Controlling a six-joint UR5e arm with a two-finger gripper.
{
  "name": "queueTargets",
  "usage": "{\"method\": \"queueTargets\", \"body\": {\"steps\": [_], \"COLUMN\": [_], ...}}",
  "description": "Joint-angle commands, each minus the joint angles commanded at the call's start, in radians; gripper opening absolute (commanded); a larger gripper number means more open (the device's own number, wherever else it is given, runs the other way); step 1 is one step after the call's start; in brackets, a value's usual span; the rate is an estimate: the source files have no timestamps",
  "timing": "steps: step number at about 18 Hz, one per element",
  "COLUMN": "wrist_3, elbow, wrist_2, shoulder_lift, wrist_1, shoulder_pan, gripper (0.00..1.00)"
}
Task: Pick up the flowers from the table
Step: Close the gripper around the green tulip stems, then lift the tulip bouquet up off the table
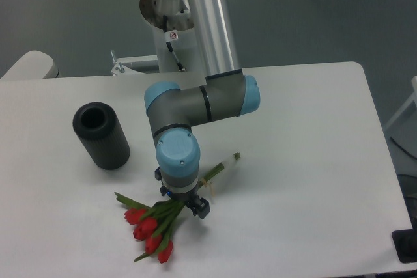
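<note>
The flowers (151,226), a bunch of red tulip buds on thin green stems, lie flat on the white table (313,135) near its front edge, buds toward the lower left and stem ends (225,163) pointing up right. My gripper (182,204) hangs straight over the stems, just above the buds, with one dark finger (201,209) showing to the right of them. The wrist partly hides the other finger, but the jaws are open.
A black ribbed cylinder (101,135) stands on the table to the left, its open end facing up. The arm's base column (171,30) stands behind the table's back edge.
</note>
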Motion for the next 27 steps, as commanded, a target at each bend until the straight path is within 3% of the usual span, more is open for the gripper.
{"method": "queueTargets", "body": {"steps": [2,3,5,8,20,22,24,25,27], "wrist_3": [-0.005,-0.005,-0.003,-0.005,0.0,0.006,0.017,0.04,0.086], "elbow": [0.003,0.002,0.008,0.009,0.035,0.078,0.145,0.205,0.238], "wrist_2": [-0.003,-0.003,-0.005,-0.008,-0.006,-0.006,-0.005,-0.008,-0.009], "shoulder_lift": [-0.002,-0.002,0.003,0.024,0.101,0.1,0.094,0.087,0.086], "wrist_1": [-0.002,0.0,-0.002,-0.003,-0.034,-0.076,-0.161,-0.234,-0.271], "shoulder_pan": [0.002,0.002,0.005,0.012,0.104,0.121,0.133,0.149,0.172], "gripper": [0.48,0.34,0.13,0.01,0.0,0.0,0.0,0.0,0.0]}}
